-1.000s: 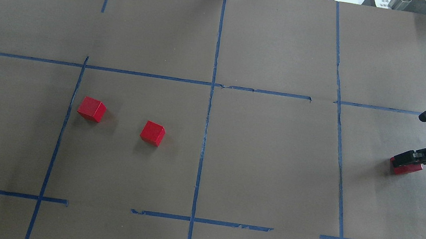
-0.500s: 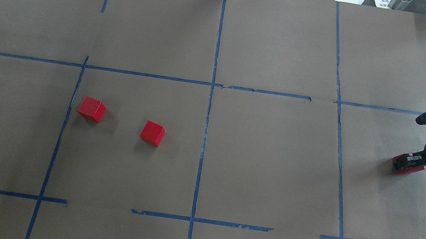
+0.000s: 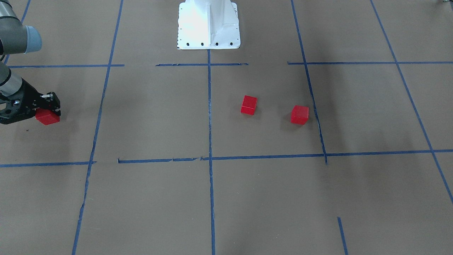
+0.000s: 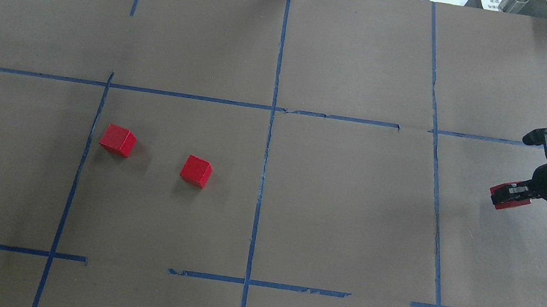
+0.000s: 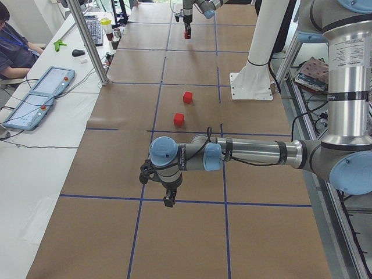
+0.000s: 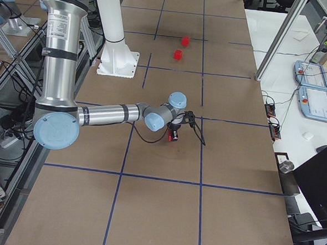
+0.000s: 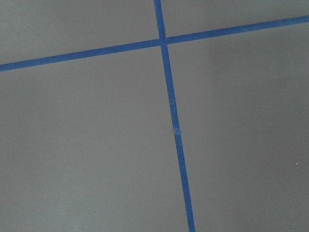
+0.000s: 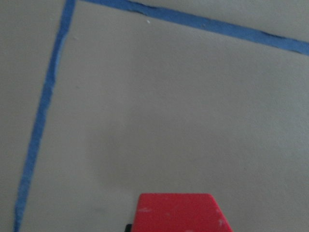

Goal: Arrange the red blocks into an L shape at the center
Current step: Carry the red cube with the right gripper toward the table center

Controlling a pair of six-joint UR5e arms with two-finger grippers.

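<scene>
Tabletop [image 4: 373, 55]: brown paper, blue tape grid. The center [image 4: 309, 201] is bare. My left hand [image 5: 168, 200] hangs over a tape crossing; I cannot tell its opening. My right hand [image 4: 509, 196] is clamped on the third red block [image 4: 502, 203], right of center. The first red block [image 4: 117, 140] and the second red block [image 4: 196, 171] lie apart, left of center.

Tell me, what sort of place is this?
Probably a robotics lab: two industrial robot arms reach over a paper-covered table gridded with blue tape, and control tablets sit on a side desk.
</scene>
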